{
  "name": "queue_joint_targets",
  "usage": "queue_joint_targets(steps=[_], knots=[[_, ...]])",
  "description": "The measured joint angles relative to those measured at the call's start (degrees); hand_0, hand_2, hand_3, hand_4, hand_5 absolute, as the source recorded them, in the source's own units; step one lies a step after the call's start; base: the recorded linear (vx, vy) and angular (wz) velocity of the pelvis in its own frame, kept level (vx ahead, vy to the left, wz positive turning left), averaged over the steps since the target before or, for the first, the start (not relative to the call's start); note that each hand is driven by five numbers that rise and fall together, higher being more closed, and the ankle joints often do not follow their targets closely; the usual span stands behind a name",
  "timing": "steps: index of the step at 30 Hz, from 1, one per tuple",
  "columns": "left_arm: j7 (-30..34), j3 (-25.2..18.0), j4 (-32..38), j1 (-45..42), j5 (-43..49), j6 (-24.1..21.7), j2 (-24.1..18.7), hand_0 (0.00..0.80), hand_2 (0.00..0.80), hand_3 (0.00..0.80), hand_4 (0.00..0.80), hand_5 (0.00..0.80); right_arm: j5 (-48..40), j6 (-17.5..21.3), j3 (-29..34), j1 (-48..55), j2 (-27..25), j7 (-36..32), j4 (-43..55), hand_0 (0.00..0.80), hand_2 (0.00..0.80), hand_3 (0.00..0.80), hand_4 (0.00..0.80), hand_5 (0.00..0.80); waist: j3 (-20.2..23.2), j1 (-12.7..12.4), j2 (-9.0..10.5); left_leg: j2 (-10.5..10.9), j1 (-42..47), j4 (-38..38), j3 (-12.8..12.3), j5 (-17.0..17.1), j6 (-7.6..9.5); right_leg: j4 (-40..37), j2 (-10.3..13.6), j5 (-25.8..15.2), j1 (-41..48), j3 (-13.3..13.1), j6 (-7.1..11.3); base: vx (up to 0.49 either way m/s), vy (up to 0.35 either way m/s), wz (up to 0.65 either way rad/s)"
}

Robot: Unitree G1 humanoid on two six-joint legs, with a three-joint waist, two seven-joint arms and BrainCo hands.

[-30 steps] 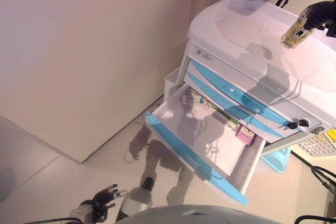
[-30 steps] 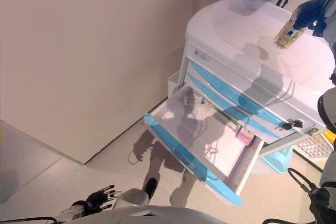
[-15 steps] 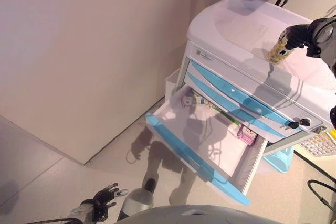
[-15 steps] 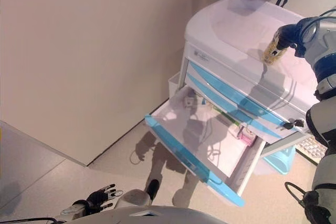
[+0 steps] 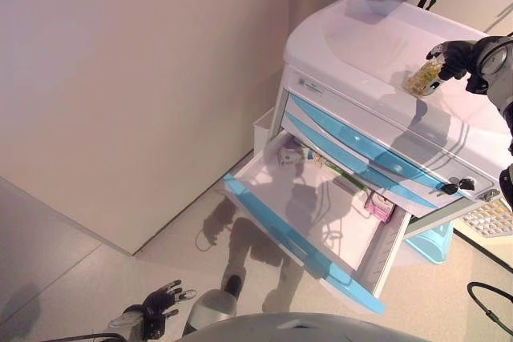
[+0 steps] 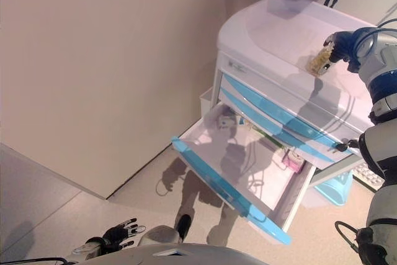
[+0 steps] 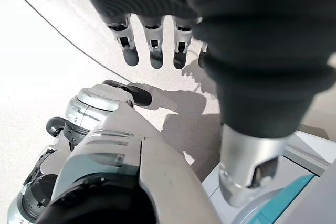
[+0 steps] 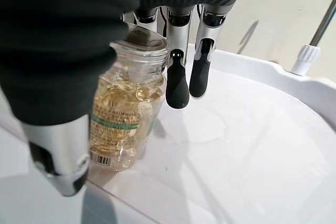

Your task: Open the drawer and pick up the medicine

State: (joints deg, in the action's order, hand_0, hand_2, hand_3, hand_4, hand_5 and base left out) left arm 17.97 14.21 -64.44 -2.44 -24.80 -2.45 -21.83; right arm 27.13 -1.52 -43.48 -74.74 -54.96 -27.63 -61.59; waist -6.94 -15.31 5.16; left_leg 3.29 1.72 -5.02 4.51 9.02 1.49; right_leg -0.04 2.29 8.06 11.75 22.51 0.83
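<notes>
A clear medicine bottle (image 5: 422, 78) of yellow capsules is in my right hand (image 5: 457, 54), which is opening to let go of it. The bottle (image 8: 123, 119) is tilted, with its base at the white top (image 5: 361, 30) of the cart. The cart's lowest blue-fronted drawer (image 5: 280, 226) stands pulled out, with a pink box (image 5: 378, 206) and small packs (image 5: 290, 152) inside. My left hand (image 5: 160, 303) hangs low over the floor at the lower left, open and empty; its fingers (image 7: 152, 45) are straight.
Two shut blue drawers sit above the open one, with keys (image 5: 453, 187) in the lock at the right. A white side bin (image 5: 263, 127) hangs on the cart's left. A light blue bin (image 5: 433, 242) stands behind the drawer. A wall runs along the left.
My right hand has carried the bottle leftward and down from above the cart's right side to the cart top. The left hand has not moved.
</notes>
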Motion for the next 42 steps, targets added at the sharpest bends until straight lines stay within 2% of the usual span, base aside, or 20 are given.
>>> queue_joint_targets(steps=[5,11,13,19,22,28,32,36,39,42], knots=[[0.0,0.0,0.6,0.0,0.0,0.0,0.0,0.0,0.0,0.0,0.0,0.0,-0.4,-0.1,0.0,0.1,0.0,1.3,0.0,0.0,0.0,0.0,0.0,0.0,0.1,0.0,-0.26,0.0,0.0,0.0,0.0,0.0,0.0,0.0,0.0,0.0,0.0,0.0,0.0,0.0,0.0,0.0],[0.1,0.0,0.6,-0.1,0.0,0.1,0.0,0.0,0.0,0.0,0.0,0.0,-6.6,-1.0,0.5,0.1,0.0,4.7,0.1,0.0,0.0,0.0,0.0,0.0,0.0,0.4,-0.44,0.0,0.0,0.0,-0.2,0.0,0.0,0.0,0.0,0.0,-0.1,-0.1,0.0,0.0,0.0,0.0],[0.1,0.0,0.6,-0.4,0.0,0.1,0.0,0.0,0.0,0.0,0.0,0.0,-11.0,-1.7,1.1,0.1,-0.1,7.1,1.0,0.0,0.0,0.0,0.0,0.0,-0.2,0.7,-0.65,0.0,0.0,0.0,-0.2,0.0,0.0,0.0,0.0,0.0,-0.1,-0.1,0.0,0.0,0.0,0.0],[0.1,-0.2,0.6,-1.0,0.0,0.1,0.0,0.0,0.0,0.0,0.0,0.0,-26.1,-2.6,8.2,0.2,-1.7,16.3,3.2,0.0,0.0,0.0,0.0,0.0,-0.4,1.5,-0.98,0.0,-0.1,0.0,-0.3,0.0,0.0,0.1,0.0,0.0,-0.2,-0.3,0.0,0.0,0.0,0.0],[0.2,-0.3,0.6,-1.0,0.0,0.0,0.0,0.0,0.0,0.0,0.0,0.0,-31.0,-2.4,11.6,0.2,-3.7,20.4,4.4,0.0,0.0,0.0,0.0,0.0,-0.4,1.7,-0.99,0.0,-0.1,0.0,-0.3,0.0,0.0,0.1,0.0,0.0,-0.2,-0.4,-0.01,0.0,0.0,0.0],[0.4,-0.3,0.5,-1.1,0.0,-0.2,0.0,0.0,0.0,0.0,0.0,0.0,-40.8,-2.4,14.5,0.3,-6.9,26.0,5.2,0.0,0.0,0.0,0.0,0.0,-0.4,3.5,-0.98,-0.2,0.0,0.0,-1.3,-0.1,0.01,0.1,0.0,0.0,-0.5,-1.4,-0.02,-0.001,0.0,-0.06],[0.5,-0.2,0.3,-1.0,0.0,-0.3,0.0,0.0,0.0,0.0,0.0,0.0,-48.2,-2.2,19.6,0.9,-8.0,31.3,5.0,0.0,0.0,0.0,0.0,0.0,-0.4,5.0,-0.97,-0.3,0.4,0.0,-2.0,-0.3,0.17,0.1,0.1,-0.1,-0.4,-2.0,-0.06,-0.007,-0.004,-0.1],[1.2,-0.2,0.0,-1.1,0.0,-0.4,0.1,0.0,0.0,0.0,0.0,0.0,-59.1,-1.2,28.4,4.3,-9.1,37.6,5.0,0.0,0.0,0.0,0.0,0.0,-0.4,6.3,-0.94,-0.4,0.8,0.0,-3.2,-0.6,0.34,0.2,0.2,-0.2,-0.5,-3.2,-0.18,-0.007,-0.004,-0.14],[1.8,0.0,-0.1,-1.2,0.0,-0.4,0.1,0.0,0.0,0.0,0.0,0.0,-67.1,0.0,37.0,11.0,-9.2,39.8,5.5,0.0,0.0,0.0,0.0,0.0,-0.4,7.1,-0.93,-0.5,1.3,0.0,-4.4,-1.0,0.49,0.4,0.2,-0.3,-0.6,-4.6,-0.14,-0.027,0.007,-0.21],[2.3,0.3,-0.6,-1.4,0.2,-0.4,0.1,0.0,0.0,0.0,0.0,0.0,-72.7,0.8,43.9,20.6,-7.7,38.9,6.1,0.0,0.0,0.0,0.0,0.0,-0.3,8.2,-1.0,-0.8,1.8,0.0,-6.3,-1.5,0.62,1.3,0.4,-0.4,-1.4,-6.5,-0.11,-0.051,0.004,-0.37]])
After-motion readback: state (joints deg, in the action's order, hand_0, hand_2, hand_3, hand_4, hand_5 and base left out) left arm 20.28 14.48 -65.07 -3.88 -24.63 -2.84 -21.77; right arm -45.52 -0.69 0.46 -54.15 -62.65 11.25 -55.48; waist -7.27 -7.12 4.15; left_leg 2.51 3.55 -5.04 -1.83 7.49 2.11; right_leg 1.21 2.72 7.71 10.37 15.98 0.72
